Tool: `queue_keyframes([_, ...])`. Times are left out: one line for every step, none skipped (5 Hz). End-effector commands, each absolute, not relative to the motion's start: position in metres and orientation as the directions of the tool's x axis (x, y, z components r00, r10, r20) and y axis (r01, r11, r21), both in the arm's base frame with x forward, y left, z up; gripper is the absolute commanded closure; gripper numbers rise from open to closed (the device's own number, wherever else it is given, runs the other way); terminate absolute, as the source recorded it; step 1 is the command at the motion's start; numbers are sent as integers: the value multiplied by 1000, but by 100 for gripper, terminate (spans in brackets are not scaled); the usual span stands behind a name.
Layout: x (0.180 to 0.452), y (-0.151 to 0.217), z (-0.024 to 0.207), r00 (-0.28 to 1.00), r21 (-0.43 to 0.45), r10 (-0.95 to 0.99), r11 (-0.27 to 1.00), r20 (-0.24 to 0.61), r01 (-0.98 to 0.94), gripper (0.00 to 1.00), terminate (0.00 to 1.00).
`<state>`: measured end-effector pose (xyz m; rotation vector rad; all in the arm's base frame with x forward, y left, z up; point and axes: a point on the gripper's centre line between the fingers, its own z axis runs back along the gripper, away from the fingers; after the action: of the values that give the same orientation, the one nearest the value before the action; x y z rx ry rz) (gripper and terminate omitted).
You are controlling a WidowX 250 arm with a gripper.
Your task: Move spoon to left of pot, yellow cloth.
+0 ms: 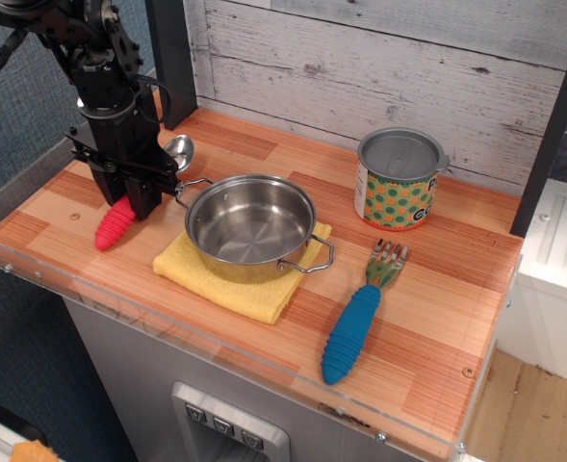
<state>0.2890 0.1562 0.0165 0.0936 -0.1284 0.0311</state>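
The spoon has a ribbed red handle [115, 227] and a shiny metal bowl [178, 149]. It lies aslant at the left of the table, handle toward the front. My black gripper [134, 199] is shut on the spoon's middle, hiding that part. Just right of it stands the shiny steel pot [250, 224] with two wire loop handles, sitting on the yellow cloth [227, 279]. The spoon's bowl is close to the pot's left handle.
A polka-dot tin can [399, 179] stands at the back right. A blue-handled fork [358, 320] lies right of the pot. A grey plank wall runs along the back, with a dark post [170, 58] behind the gripper. A clear rim [33, 274] edges the table's front and left.
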Motion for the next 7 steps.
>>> queue_keyframes([289,160,31,981,93,26,995,193,-45,0,0])
queue_keyframes([286,160,35,982,97,34,994,187,-52,0,0])
queue_keyframes([283,161,39,979,81,25,996,203,-43,0,0])
queue_keyframes([279,161,53,975,111,43,991,220,-69,0,0])
queue_keyframes([275,160,71,968,138,77,984,239,-113,0,0])
queue_keyframes([272,157,97,960,181,120,969,253,-169,0,0])
queue_keyframes([274,150,109,953,169,127,970,274,-177,0,0])
